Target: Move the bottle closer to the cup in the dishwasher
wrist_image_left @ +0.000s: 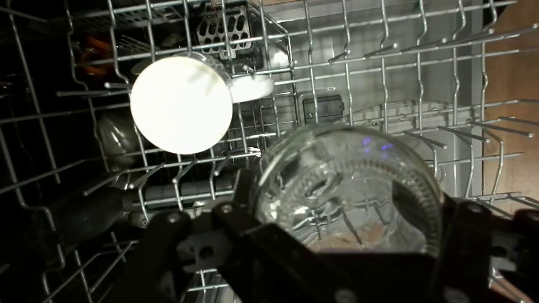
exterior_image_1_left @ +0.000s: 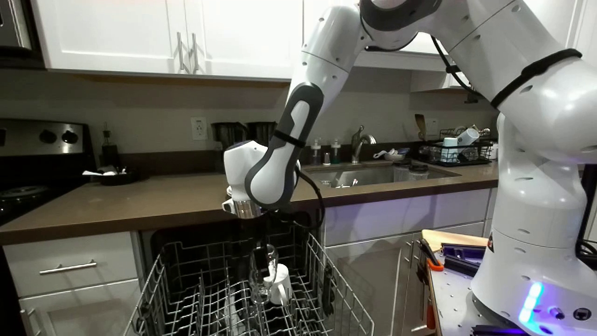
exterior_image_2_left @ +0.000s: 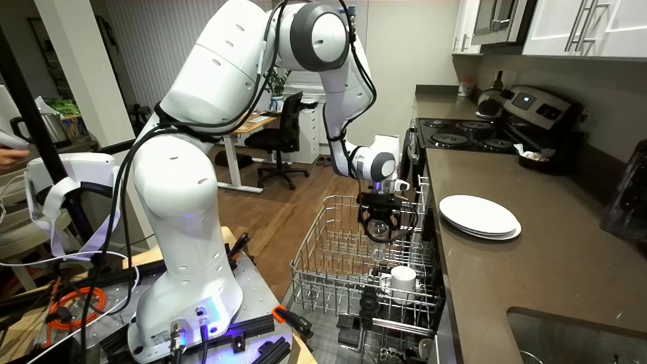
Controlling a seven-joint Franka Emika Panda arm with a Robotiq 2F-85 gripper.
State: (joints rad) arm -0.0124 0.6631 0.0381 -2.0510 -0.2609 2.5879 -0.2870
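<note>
Wrist view: my gripper (wrist_image_left: 349, 193) pinches the clear bottle (wrist_image_left: 349, 168) near the white cup (wrist_image_left: 182, 105), low beyond the countertop's front edge (exterior_image_1_left: 116, 225), and if I slide too low, rack prongs (wrist_image_left: 462, 134) could twist it loose.

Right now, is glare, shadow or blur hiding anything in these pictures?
Wrist view: the white cup is blown out, its upward face nearly featureless; the clear bottle looks slightly soft, with small purple glints. In both exterior views, the robot's base light glows blue-white. In an exterior view, the dishwasher interior is nearly black, hiding detail.
</note>
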